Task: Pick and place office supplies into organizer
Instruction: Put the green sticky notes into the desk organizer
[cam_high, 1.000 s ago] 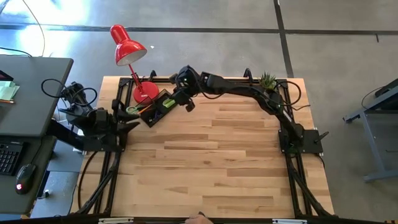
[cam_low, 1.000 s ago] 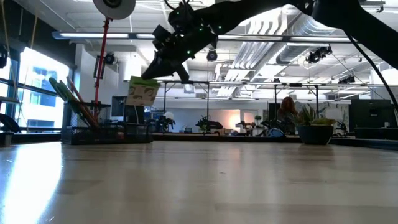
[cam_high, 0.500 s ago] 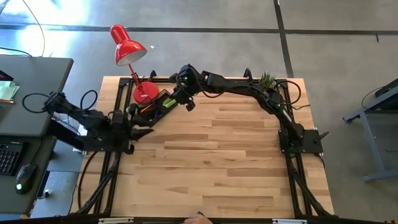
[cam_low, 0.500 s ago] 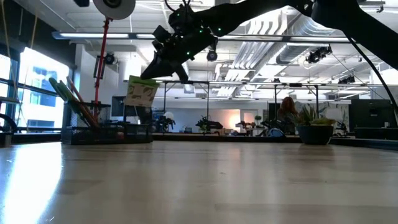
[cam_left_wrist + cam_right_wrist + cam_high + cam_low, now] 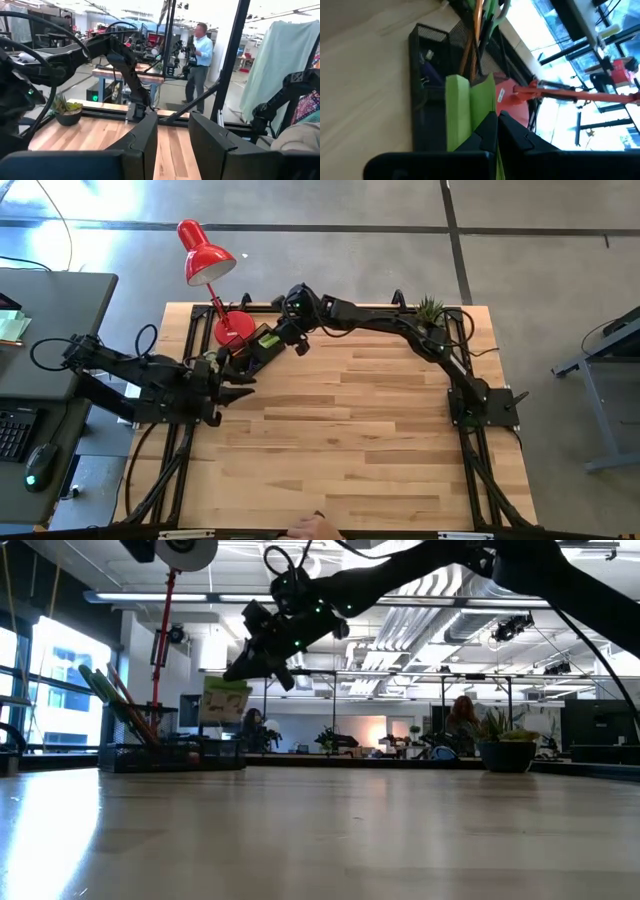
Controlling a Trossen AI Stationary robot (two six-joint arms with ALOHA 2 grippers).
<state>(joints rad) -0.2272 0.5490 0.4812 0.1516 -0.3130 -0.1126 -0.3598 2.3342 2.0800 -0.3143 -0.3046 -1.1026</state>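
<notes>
Several pencils (image 5: pixel 470 45) and scissors (image 5: pixel 492 17) upright in organizer (image 5: pixel 427 100); right gripper (image 5: pixel 495 131) clamping sticky-note pad (image 5: pixel 465 107) above it.

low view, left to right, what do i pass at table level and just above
organizer with pencils sticking up → sticky-note pad hanging from the right gripper → potted plant

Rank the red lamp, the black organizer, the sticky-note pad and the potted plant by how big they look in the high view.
1. red lamp, clearly largest.
2. organizer, partly hidden by both arms, so its extent is uncertain.
3. potted plant and sticky-note pad, held in the right gripper, look about alike; I won't rank them.
</notes>
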